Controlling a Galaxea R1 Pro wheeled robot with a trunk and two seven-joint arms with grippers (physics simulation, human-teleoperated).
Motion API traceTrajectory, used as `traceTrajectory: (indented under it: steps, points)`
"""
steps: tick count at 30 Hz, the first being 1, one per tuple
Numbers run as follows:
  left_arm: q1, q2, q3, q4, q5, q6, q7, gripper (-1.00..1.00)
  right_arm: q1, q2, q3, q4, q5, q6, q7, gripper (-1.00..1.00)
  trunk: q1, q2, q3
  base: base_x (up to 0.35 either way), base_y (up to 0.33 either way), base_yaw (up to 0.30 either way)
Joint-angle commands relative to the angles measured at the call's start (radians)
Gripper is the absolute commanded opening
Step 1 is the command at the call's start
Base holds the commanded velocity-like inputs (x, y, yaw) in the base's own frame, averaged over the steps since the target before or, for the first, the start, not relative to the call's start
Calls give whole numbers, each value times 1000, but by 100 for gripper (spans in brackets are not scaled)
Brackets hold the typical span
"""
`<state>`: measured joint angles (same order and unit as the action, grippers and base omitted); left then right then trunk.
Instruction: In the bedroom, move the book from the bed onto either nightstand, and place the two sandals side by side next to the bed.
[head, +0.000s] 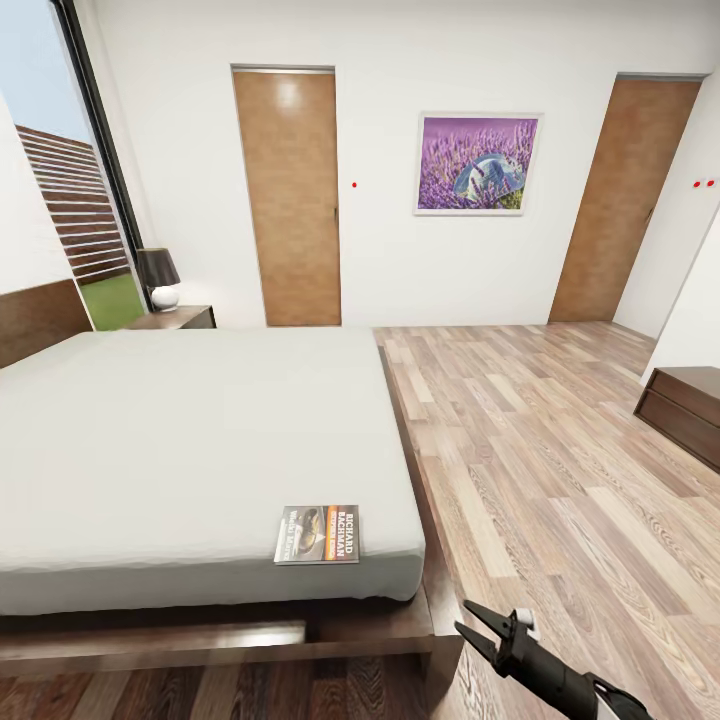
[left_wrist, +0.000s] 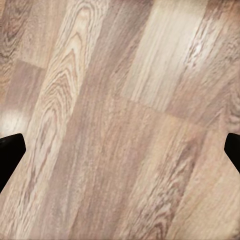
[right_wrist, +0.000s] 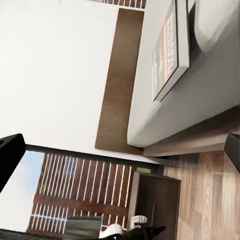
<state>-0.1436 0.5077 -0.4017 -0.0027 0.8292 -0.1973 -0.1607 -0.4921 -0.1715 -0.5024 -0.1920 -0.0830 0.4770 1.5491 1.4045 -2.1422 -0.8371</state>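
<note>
Grey mattress of the bed (head: 180, 440) carries the book (head: 317, 534) flat at its near right corner; no step is complete. Right gripper (head: 476, 624) hovers near the bed's corner, jaws apart, empty. Left gripper (left_wrist: 120, 150), spread, faces floor (left_wrist: 120, 100). Far nightstand (head: 175, 318) remains the target.

I see the book (head: 317, 534) lying flat near the bed's (head: 180, 440) foot corner, and my right tool (head: 478, 626), jaws parted, hovers just beyond that corner.
</note>
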Motion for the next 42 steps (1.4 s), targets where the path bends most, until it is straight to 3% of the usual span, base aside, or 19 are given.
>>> traceTrajectory:
  steps: [1,11,42]
  points:
    - [-1,0,-8,1,11,-2,-5,100,0,-1,2,2,-8,11,2,100,0,0,-1,0,0,0]
    - [-1,0,-8,1,11,-2,-5,100,0,-4,-19,9,-8,11,-1,100,0,0,-1,0,0,0]
    - [-1,0,-9,1,11,-1,-3,100,0,-13,-24,11,-7,11,-37,100,0,0,-1,33,-5,0]
